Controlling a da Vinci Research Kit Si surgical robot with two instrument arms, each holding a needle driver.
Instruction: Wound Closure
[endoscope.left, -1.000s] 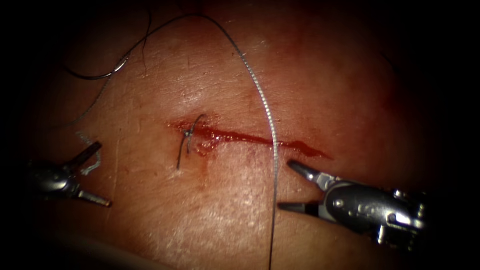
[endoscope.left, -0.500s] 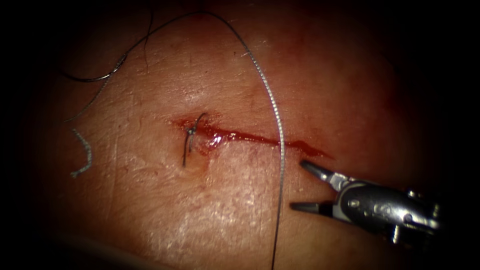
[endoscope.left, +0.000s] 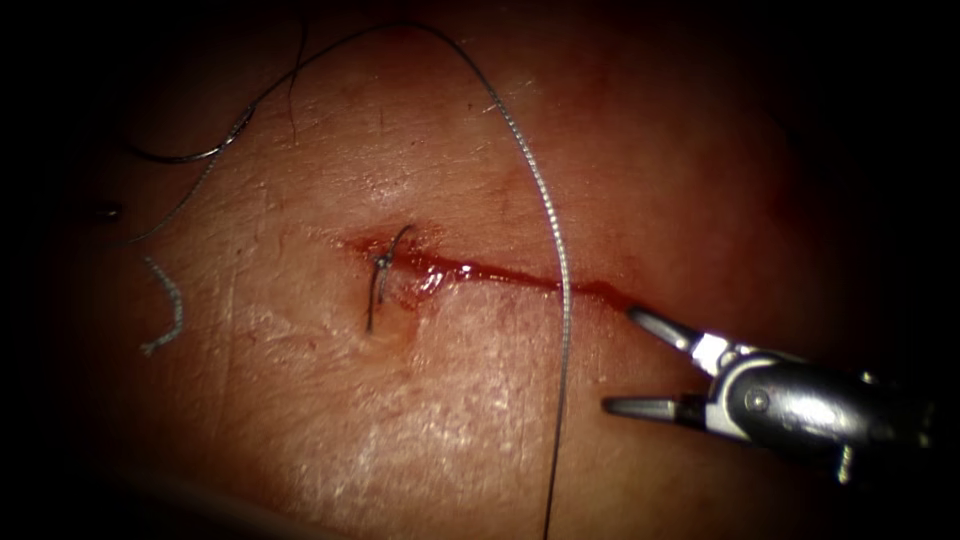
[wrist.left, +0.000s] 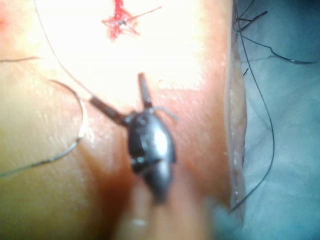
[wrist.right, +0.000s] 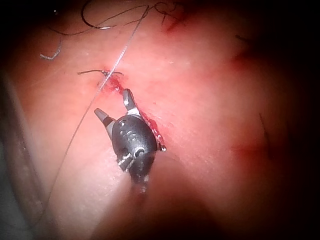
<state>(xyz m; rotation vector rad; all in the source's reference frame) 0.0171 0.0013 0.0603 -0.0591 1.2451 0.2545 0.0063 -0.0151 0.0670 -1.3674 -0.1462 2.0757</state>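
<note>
Curved needle (endoscope.left: 190, 152) lies free on tissue (endoscope.left: 450, 420) (left of cut (endoscope.left: 500, 273)).

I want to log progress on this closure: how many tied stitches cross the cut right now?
1. The stitch sits at the left end of the cut in the tissue; the rest lies unstitched. The right tool, fingers open, holds nothing.

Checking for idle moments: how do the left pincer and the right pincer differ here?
The right pincer sits at the right end of the cut; the left pincer stands away from it, beside the needle, which lies loose on the tissue left of the cut. The long thread runs past the right pincer; a short cut end lies by the left pincer. Both are open and hold nothing.
</note>
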